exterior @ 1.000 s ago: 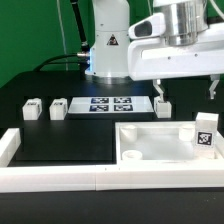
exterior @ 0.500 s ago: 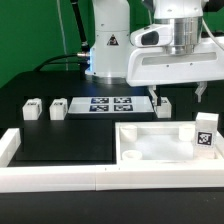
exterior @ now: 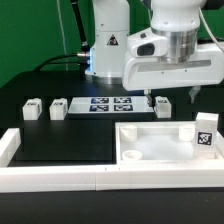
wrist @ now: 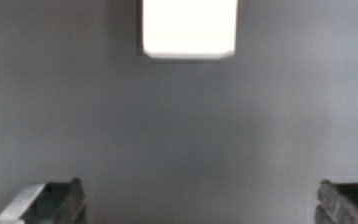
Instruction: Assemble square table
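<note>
**Hand open and empty above the black counter; table slab lies in front of it, toward the camera.**

I find the hand (exterior: 170, 97) spread wide: in the wrist view both fingers (wrist: 44, 204) stand far apart with only bare matte counter (exterior: 70, 135) between them. The square slab (exterior: 160, 143), smooth white plastic with a raised rim, holds a round socket (exterior: 130, 155) in its near corner and an upright leg (exterior: 205, 134), black-white tag facing the camera, at its side on the exterior view's right. The nearest leg (exterior: 163, 105), a short white block, lies just beneath the hand, outside the fingers. Two more legs (exterior: 32, 109) lie well apart from the hand, toward the exterior view's left, beyond the marker board (exterior: 108, 104). White border rails (exterior: 100, 177) edge the counter; a green backdrop (exterior: 30, 40) stands behind.
</note>
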### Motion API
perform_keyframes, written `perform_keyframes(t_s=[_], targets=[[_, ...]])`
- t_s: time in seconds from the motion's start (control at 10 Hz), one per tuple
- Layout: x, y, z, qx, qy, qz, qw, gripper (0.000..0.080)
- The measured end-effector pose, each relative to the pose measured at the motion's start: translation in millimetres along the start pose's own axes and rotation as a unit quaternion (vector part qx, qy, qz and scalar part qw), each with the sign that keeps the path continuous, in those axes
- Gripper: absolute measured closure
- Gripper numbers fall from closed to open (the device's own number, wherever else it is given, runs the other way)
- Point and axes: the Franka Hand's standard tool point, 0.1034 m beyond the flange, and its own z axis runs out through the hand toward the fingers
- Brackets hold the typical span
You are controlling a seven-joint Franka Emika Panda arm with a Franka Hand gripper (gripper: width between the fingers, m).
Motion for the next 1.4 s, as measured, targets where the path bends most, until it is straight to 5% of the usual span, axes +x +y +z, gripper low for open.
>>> perform_keyframes(t_s=[0.4, 0.8, 1.1, 1.3, 1.4], targets=[[-5.5, -2.9, 7.5, 0.01, -0.128, 0.014, 0.992, 0.015], [-23.8, -6.6, 25.8, -0.003, -0.289, 0.031, 0.957, 0.015], [-19.7, -3.2, 30.4, -0.002, -0.302, 0.038, 0.953, 0.015], [-43.8, -10.2, 44.9, -0.011, -0.319, 0.057, 0.946, 0.015], [-40.4, -8.3, 43.3, -0.009, -0.316, 0.059, 0.947, 0.015]])
